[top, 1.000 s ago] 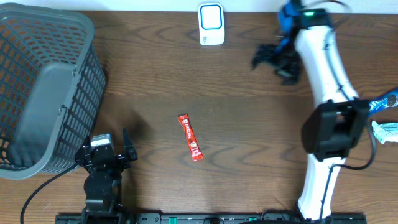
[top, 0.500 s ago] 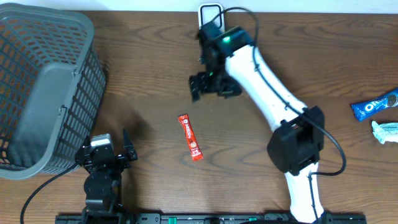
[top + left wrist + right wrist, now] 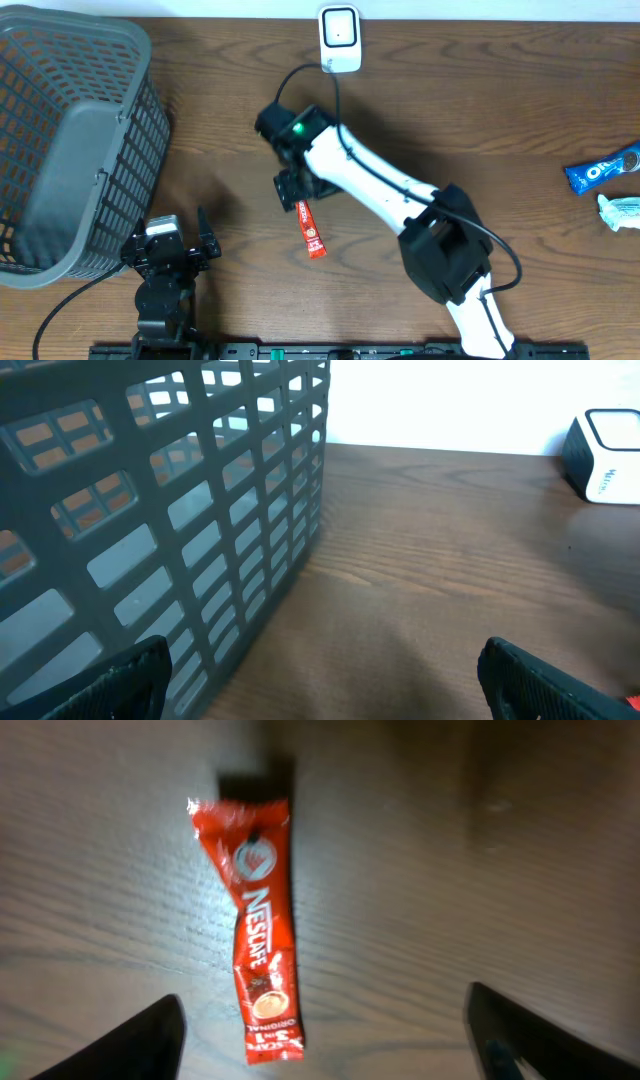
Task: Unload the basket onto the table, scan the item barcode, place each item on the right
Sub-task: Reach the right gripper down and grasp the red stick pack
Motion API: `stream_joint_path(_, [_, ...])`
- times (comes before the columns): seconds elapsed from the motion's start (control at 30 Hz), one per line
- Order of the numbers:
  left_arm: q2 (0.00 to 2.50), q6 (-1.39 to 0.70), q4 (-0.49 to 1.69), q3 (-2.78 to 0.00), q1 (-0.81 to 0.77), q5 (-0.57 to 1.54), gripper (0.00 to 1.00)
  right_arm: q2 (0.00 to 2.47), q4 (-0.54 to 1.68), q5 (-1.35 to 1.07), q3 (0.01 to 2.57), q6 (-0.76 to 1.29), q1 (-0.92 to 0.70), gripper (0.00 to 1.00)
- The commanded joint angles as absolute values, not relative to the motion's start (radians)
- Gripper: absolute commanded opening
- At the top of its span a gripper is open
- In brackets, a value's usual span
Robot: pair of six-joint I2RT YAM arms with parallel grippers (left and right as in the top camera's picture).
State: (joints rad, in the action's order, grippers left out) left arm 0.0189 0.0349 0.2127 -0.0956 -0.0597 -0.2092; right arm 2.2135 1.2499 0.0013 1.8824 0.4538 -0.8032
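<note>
Red Nescafé stick sachet (image 3: 262, 930) lies ungripped beneath the right tool (image 3: 322, 1020), jaws apart; grasping and scanning at the white boxy scanner (image 3: 340, 38), twelve o'clock, remain.

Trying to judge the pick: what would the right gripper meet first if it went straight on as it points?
Probably the red Nescafe sachet, which lies on the table between the open fingers of the right gripper, somewhat left of centre; how far off is unclear.

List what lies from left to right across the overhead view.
Basket, left gripper, sachet, scanner, Oreo pack.
</note>
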Motion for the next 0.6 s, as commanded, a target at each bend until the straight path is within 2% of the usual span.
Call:
stream_joint_path(0.0, [0.018,0.051,0.219,-0.070,-0.056,-0.215,0.98,2.195,1.225,0.035,1.833,0.474,-0.844,0.79])
stream_joint_path(0.27, [0.018,0.051,0.219,-0.070,-0.056,-0.214,0.98,2.195,1.179,0.046,1.820,0.475,-0.909,0.79])
stream_joint_path(0.57, [0.018,0.051,0.219,-0.070,-0.056,-0.215,0.98,2.195,1.040,0.189,1.731,0.475,-0.936,0.75])
